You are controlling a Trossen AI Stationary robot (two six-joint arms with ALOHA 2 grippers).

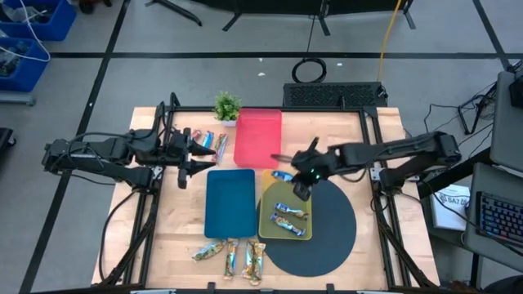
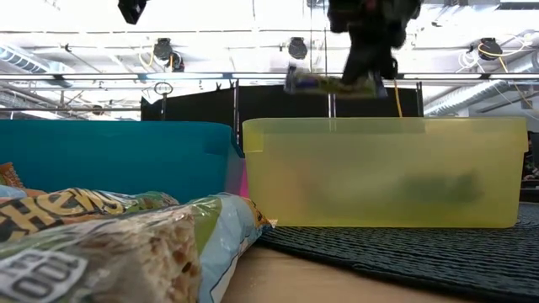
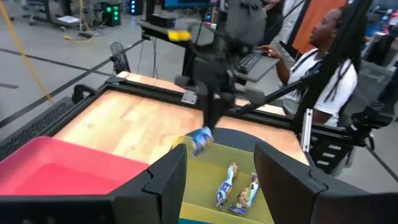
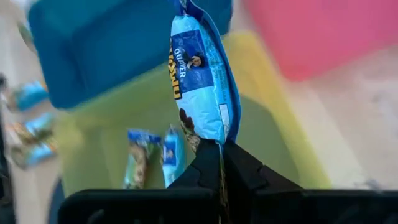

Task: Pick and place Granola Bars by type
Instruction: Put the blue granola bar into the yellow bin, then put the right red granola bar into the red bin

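Observation:
My right gripper (image 1: 299, 181) is shut on a blue-wrapped granola bar (image 4: 202, 87) and hangs over the far end of the yellow tray (image 1: 266, 214). Two more blue bars (image 1: 288, 216) lie inside that tray. My left gripper (image 1: 194, 157) is open and hovers at the table's left, beside three bars (image 1: 209, 143) lying flat on the wood near the red tray (image 1: 257, 137). Four bars (image 1: 232, 256) lie flat at the near edge, in front of the blue tray (image 1: 230, 202). In the low view the held bar (image 2: 328, 84) hangs above the yellow tray (image 2: 387, 172). My right gripper pinches the blue bar by one end of its wrapper (image 4: 214, 138) between the two fingers (image 4: 239, 165). The fingers come from above, slanting down. The bar sticks out past the fingertips toward the table's left, lies roughly level and is lifted clear above the yellow tray.
A small green potted plant (image 1: 227, 106) stands at the far edge beside the red tray. A dark round mat (image 1: 331, 233) lies under the yellow tray's right side. Bars (image 2: 109, 244) fill the low view's near left. A person (image 3: 317, 56) sits beyond the table's right side.

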